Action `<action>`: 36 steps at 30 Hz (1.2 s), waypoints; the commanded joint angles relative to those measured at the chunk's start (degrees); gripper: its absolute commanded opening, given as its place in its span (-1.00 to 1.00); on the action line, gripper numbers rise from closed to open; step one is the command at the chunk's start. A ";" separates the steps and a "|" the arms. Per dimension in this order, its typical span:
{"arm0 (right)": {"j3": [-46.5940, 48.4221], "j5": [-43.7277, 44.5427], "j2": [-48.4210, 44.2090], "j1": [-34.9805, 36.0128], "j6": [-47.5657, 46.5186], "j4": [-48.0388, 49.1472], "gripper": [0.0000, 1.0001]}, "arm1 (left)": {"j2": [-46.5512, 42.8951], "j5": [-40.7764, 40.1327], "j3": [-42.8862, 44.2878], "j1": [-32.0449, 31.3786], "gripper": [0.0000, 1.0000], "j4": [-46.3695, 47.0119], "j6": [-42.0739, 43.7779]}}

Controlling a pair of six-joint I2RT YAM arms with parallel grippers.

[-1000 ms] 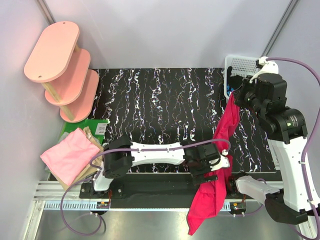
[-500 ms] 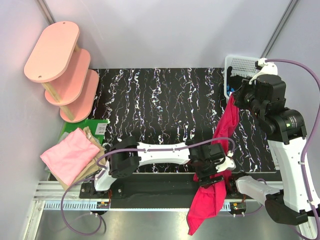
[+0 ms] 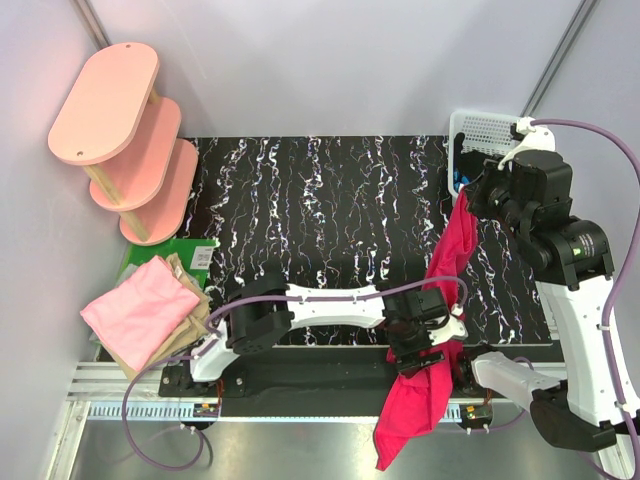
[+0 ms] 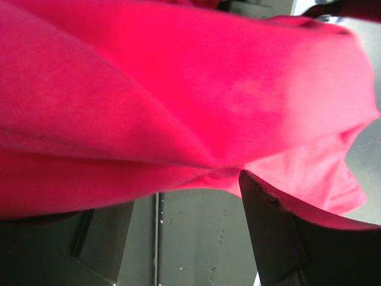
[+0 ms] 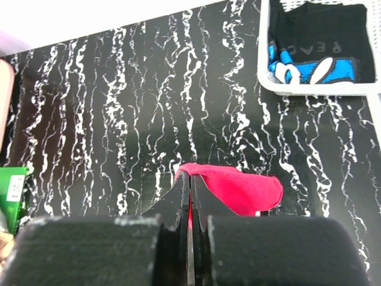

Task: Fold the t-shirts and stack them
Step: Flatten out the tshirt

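A crimson-pink t-shirt hangs in a long strip from my right gripper, high over the table's right side, down past the front edge. In the right wrist view that gripper is shut on the t-shirt's top fold. My left gripper sits against the strip's middle near the front edge. In the left wrist view the t-shirt fills the upper frame and drapes over the tips. The left gripper is open, the dark grey ledge at the table's front showing between its fingers. A light pink t-shirt lies on a tan one at the left.
The black marbled table spans the middle. Pink oval shelves stand at the back left, with a green item below them. A white basket at the back right holds dark cloth with blue print.
My left gripper has shifted a little right into the hanging t-shirt, and its jaws have narrowed somewhat. The right arm and the top of the t-shirt have stayed put.
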 commanded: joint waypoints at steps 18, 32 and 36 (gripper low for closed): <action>-0.51 -2.30 -1.25 -0.21 0.96 3.34 -1.00 | 0.55 3.03 2.64 2.67 -0.38 0.45 -0.24; -0.51 -2.30 -1.43 -0.21 0.96 3.34 -1.00 | -1.56 4.45 3.78 0.48 -0.06 -0.69 0.02; -0.94 -2.91 -1.25 -0.29 1.13 3.42 -1.00 | -1.73 3.92 4.13 0.39 -0.45 -0.95 0.64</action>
